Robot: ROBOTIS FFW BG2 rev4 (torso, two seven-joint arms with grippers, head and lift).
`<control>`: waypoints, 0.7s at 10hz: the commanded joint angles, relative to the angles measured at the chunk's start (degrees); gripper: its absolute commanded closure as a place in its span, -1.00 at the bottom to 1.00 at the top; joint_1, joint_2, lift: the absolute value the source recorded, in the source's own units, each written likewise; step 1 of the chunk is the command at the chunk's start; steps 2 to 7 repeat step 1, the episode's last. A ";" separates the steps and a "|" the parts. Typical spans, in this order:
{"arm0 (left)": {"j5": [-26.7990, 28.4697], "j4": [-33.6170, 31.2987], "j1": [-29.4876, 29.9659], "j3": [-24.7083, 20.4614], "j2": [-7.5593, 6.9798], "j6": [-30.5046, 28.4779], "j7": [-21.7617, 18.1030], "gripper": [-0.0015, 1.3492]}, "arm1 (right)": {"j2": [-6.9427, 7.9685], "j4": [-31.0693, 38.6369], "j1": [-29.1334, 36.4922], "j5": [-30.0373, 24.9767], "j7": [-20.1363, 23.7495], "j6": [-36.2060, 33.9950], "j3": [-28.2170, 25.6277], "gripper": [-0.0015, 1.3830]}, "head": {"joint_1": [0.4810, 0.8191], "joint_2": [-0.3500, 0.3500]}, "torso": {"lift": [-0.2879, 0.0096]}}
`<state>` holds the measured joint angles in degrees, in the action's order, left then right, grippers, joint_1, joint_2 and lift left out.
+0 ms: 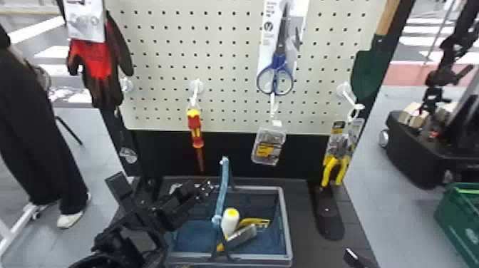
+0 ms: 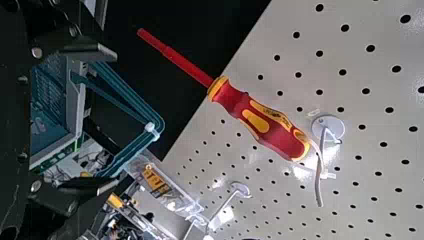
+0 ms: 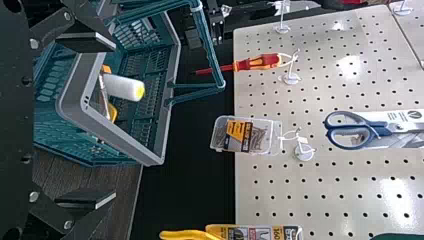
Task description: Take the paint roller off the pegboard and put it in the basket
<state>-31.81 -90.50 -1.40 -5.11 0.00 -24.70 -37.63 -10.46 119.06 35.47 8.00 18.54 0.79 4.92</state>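
At six o'clock in the head view, the roller point(image 1: 230, 223) lay inside the basket point(image 1: 287, 228); left gripper point(image 1: 163, 182) at eight and right gripper point(image 1: 353, 257) at five stood open. The hanging box point(image 1: 274, 134) bore a yellow label point(image 1: 264, 149).

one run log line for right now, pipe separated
paint roller: in basket | left tool: open, empty | right tool: open, empty | screwdriver: hanging at pegboard

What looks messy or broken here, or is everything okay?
Nothing really stands out as odd. The paint roller is in the basket, where it belongs. The screwdriver and scissors hang at the pegboard, and I can't see any spill or anything broken.
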 commanded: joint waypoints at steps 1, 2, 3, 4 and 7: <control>-0.09 0.00 -0.05 -0.16 0.15 0.09 -0.07 -0.84 | 0.00 -0.01 0.00 0.00 0.00 0.00 0.00 -0.64 | -0.60 0.00 | 0.26; -0.09 0.00 -0.05 -0.16 0.15 0.09 -0.07 -0.84 | 0.00 -0.01 0.00 0.00 0.00 0.00 0.00 -0.64 | -0.60 0.00 | 0.26; -0.09 0.00 -0.05 -0.16 0.15 0.09 -0.07 -0.84 | 0.00 -0.01 0.00 0.00 0.00 0.00 0.00 -0.64 | -0.60 0.00 | 0.26; -0.09 0.00 -0.05 -0.16 0.15 0.09 -0.07 -0.84 | 0.00 -0.01 0.00 0.00 0.00 0.00 0.00 -0.64 | -0.60 0.00 | 0.26; -0.09 0.00 -0.05 -0.16 0.15 0.09 -0.07 -0.84 | 0.00 -0.01 0.00 0.00 0.00 0.00 0.00 -0.64 | -0.60 0.00 | 0.26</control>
